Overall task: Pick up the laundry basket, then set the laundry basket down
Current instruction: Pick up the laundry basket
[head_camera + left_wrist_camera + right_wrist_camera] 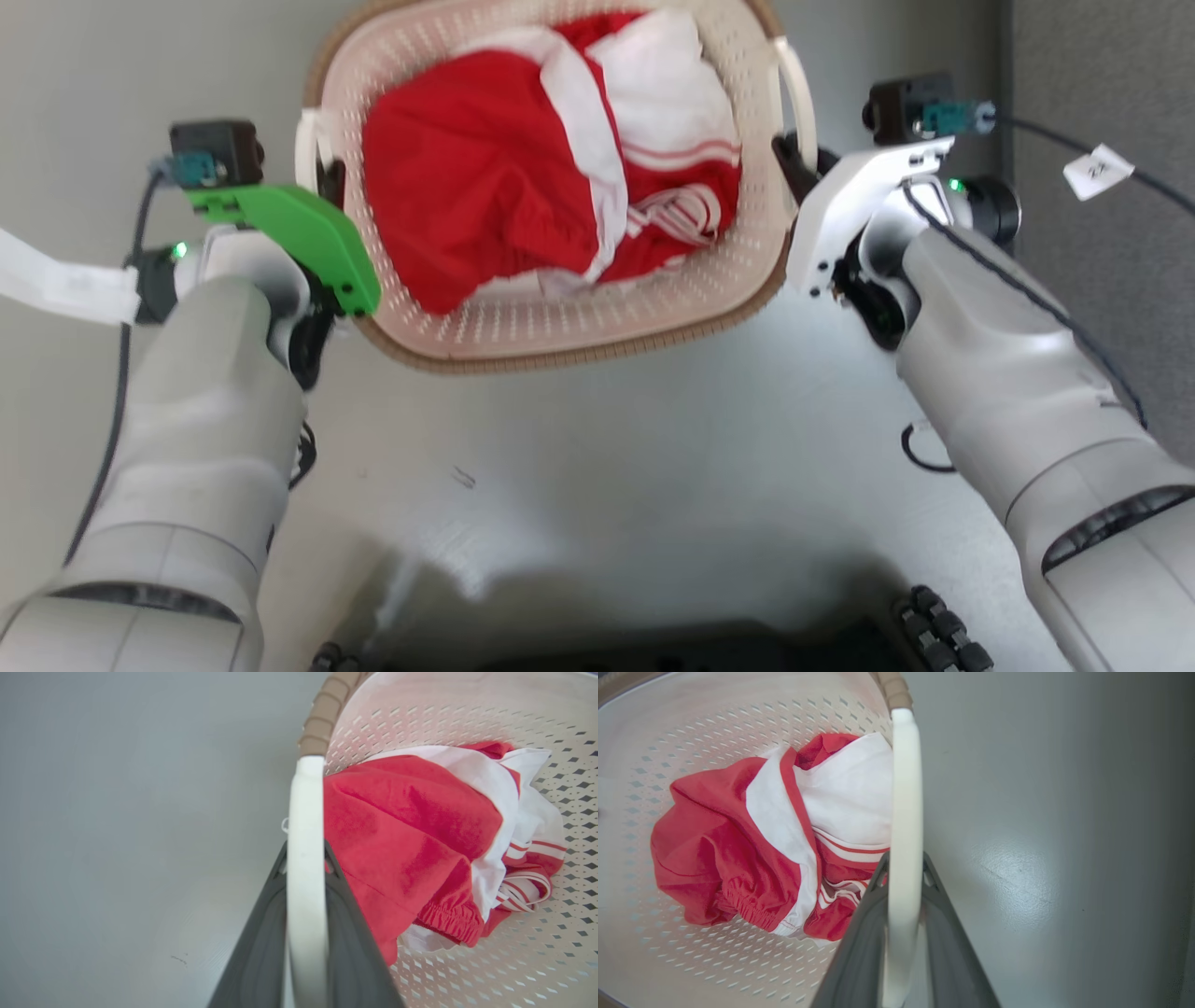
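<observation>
Laundry basket (597, 317) was between the two end effectors, held at both sides. Whether its base touched the grey floor (607, 485) could not be told.

Left end effector (322, 173) was closed narrow on the white left handle (306, 149). In the left wrist view its dark fingers (261, 942) flanked the handle bar, one on each side and touching it. The bar ran up between them to the brown woven-look rim (322, 723) just beyond the fingertips.

Right end effector (795, 154) was clamped the same way on the right handle (801, 93). In the right wrist view its fingers (952, 942) pinched that bar from both sides, with the rim end just past the tips.

Basket wall was cream-white and perforated.

Clothes (485, 187), red with white panels and red-and-white striped trim, lay bunched inside the basket, inboard of both end effectors. The solid red mass sat nearer the left end effector. The white part and the striped trim sat nearer the right one.

Bare floor lay outboard of each end effector. The left wrist carried a green cover, the right wrist a white one.
</observation>
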### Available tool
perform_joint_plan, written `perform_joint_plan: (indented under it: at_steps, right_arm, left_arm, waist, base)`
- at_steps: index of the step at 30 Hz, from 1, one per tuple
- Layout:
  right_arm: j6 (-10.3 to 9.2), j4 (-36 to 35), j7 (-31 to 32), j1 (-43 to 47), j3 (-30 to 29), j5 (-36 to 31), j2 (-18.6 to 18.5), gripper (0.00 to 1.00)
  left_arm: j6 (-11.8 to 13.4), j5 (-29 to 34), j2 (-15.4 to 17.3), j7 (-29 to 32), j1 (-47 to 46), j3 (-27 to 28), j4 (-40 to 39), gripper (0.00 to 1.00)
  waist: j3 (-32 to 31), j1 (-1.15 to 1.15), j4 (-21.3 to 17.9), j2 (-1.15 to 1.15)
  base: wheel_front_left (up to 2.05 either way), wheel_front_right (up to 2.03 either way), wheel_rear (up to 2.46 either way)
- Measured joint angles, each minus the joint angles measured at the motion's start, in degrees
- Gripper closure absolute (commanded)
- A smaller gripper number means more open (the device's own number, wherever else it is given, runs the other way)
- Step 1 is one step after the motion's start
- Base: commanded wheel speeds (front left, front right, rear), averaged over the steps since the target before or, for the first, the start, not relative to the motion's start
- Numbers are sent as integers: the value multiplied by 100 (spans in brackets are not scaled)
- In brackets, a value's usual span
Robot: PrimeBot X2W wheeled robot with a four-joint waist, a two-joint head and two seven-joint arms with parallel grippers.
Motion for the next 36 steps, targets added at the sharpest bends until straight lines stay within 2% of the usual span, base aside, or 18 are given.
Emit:
perform_joint_plan:
  at_steps: [18,28,36]
  right_arm:
    - [174,274,278,1020,177,611,86,100]
    - [181,396,458,1480,246,793,148,100]
    - [226,490,626,1866,276,994,174,100]
  left_arm:
    - [-4,-33,-145,-57,936,-227,428,100]
    - [-44,-155,-183,-38,1472,-219,504,100]
    - [-53,-305,-234,237,1872,-205,570,100]
  waist:
    - [-1300,0,-34,0]
    - [-1946,0,-61,0]
    - [-2466,0,-66,0]
  base:
    - [0,0,0]
    - [0,0,0]
    - [0,0,0]
